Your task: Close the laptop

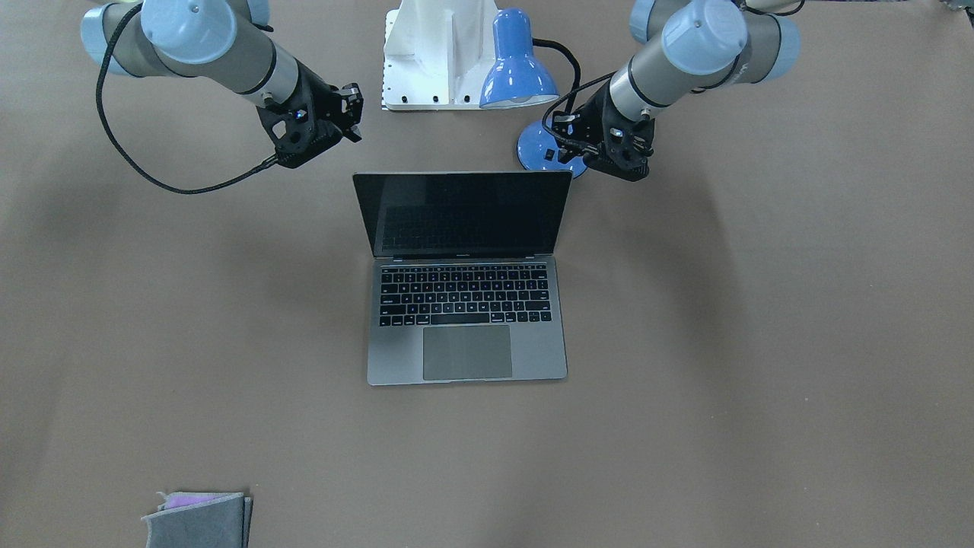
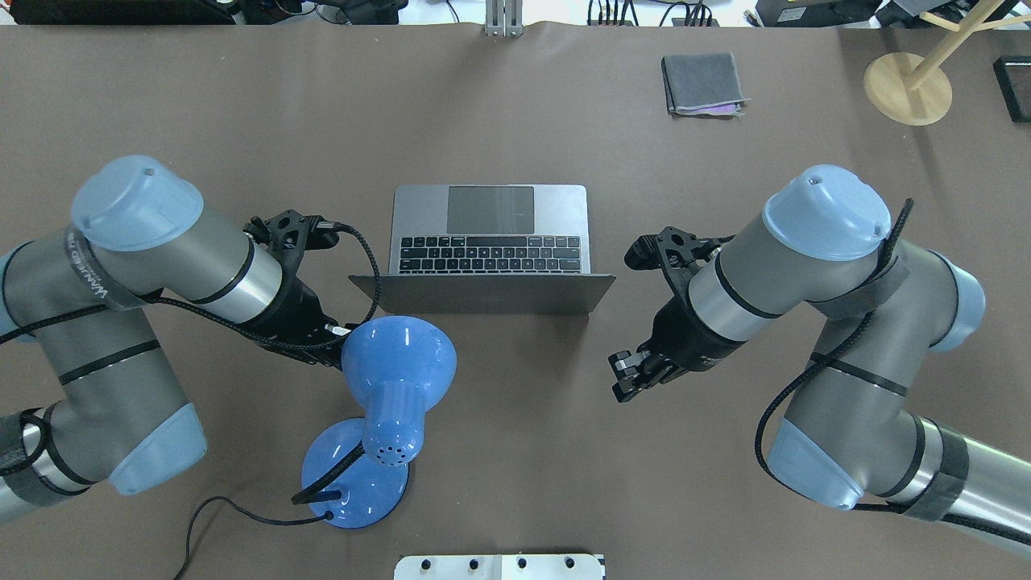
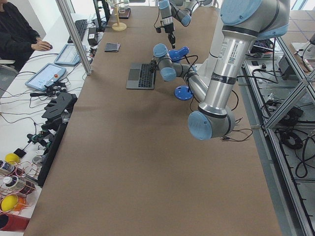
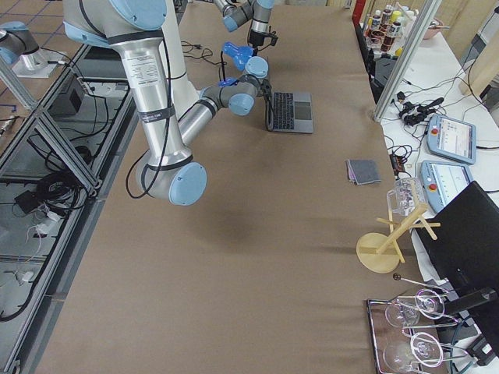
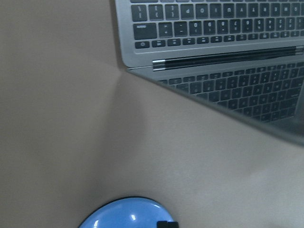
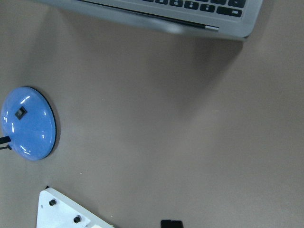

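The grey laptop [image 1: 466, 304] stands open in the middle of the table, its dark screen upright and facing away from me; it also shows in the overhead view [image 2: 490, 242]. My left gripper [image 1: 564, 137] hovers behind the laptop's left rear corner, close to the lamp, and looks shut; in the overhead view the lamp head hides only its fingertips. My right gripper [image 2: 630, 377] hovers behind the right rear corner, apart from the lid, and looks shut and empty. The left wrist view shows the hinge and keyboard [image 5: 209, 28]. The right wrist view shows a rear corner of the laptop [image 6: 190, 14].
A blue desk lamp [image 2: 395, 362] stands behind the laptop on my left, its base [image 6: 27, 122] on the table. A white mount plate [image 2: 499, 566] sits at my near edge. A folded grey cloth [image 2: 702, 83] and a wooden stand [image 2: 906, 87] are at the far right.
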Motion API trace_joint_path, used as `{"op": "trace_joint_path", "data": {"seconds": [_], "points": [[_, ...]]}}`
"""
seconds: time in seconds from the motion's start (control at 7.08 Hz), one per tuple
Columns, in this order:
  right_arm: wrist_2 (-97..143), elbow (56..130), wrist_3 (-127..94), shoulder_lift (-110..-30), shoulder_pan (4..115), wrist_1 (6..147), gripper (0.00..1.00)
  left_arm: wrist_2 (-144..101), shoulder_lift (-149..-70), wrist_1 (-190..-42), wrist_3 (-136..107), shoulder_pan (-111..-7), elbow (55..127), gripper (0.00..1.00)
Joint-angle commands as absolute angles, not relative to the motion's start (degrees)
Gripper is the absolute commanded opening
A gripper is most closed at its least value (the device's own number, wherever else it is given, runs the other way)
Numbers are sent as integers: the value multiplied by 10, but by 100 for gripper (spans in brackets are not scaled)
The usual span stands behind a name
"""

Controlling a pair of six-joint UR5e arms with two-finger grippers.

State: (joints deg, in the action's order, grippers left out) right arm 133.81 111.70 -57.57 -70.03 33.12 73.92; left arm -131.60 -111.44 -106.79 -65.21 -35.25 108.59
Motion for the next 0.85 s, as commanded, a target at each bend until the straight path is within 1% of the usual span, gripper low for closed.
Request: {"op": "trace_joint_path", "data": {"seconds": [0.0,0.14,0.28,0.56,0.71], "points": [[1302,1109,-579,-674,332,740,0,-1316,-1156,-1068,-675,-343,1063,0],[1298,1103,-582,-663,347,741,0,-1316,-1171,-1067,-678,-343,1058,0],[1298,1080,-583,-640,362,741,0,-1316,-1179,-1070,-677,-344,1056,0],[1296,1042,-583,-598,385,741,0,-1317,-1196,-1072,-671,-395,1052,0],[1295,1014,-582,-578,395,740,0,-1316,-1211,-1072,-671,-408,1030,0]]}}
